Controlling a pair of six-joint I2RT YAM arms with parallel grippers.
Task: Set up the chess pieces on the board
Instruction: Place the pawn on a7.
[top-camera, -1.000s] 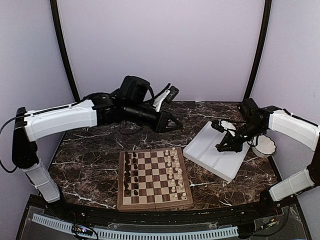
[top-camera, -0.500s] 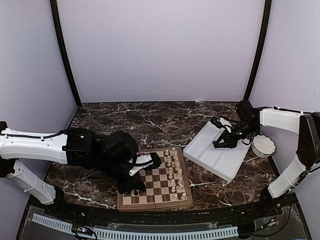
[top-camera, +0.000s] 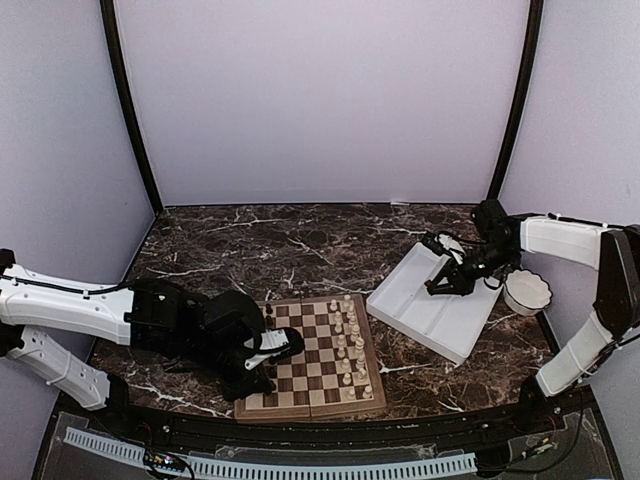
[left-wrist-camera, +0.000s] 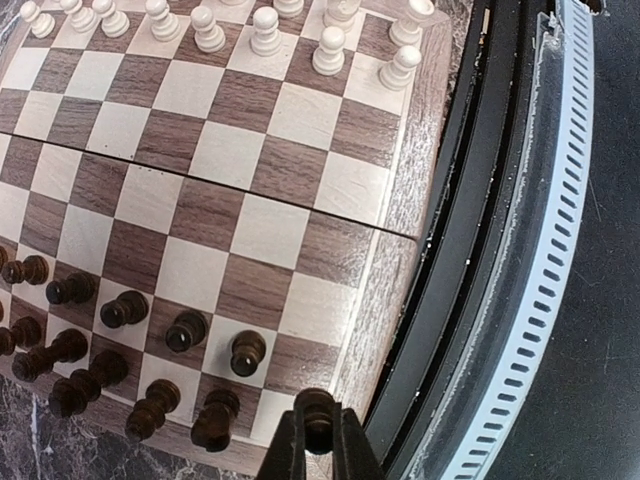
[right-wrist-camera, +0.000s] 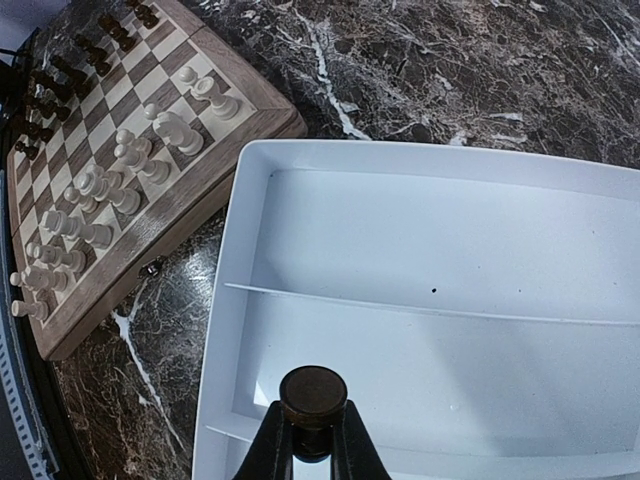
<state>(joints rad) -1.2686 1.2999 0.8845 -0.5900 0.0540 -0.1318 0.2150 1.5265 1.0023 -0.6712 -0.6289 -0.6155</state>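
Note:
The wooden board (top-camera: 305, 408) lies at the near middle of the table. Dark chess pieces (top-camera: 268, 322) stand in two columns on its left side and cream-white pieces (top-camera: 346, 340) on its right. My left gripper (top-camera: 264, 376) is low over the board's near left corner. In the left wrist view it (left-wrist-camera: 318, 445) is shut on a dark piece (left-wrist-camera: 317, 410) beside the corner square, next to the dark rows (left-wrist-camera: 185, 330). My right gripper (top-camera: 440, 288) hangs over the white tray (top-camera: 430, 318). In the right wrist view it (right-wrist-camera: 312, 432) is shut on another dark piece (right-wrist-camera: 312, 393).
A white bowl (top-camera: 527, 292) stands right of the tray. The tray (right-wrist-camera: 420, 240) has thin dividers and its compartments look empty. The black table rim (left-wrist-camera: 470, 250) runs close along the board's near edge (left-wrist-camera: 395, 270). The board also shows in the right wrist view (right-wrist-camera: 240, 125).
My left arm has swung from the back of the table down to the board's near left corner. My right gripper has shifted slightly over the tray, still holding its piece.

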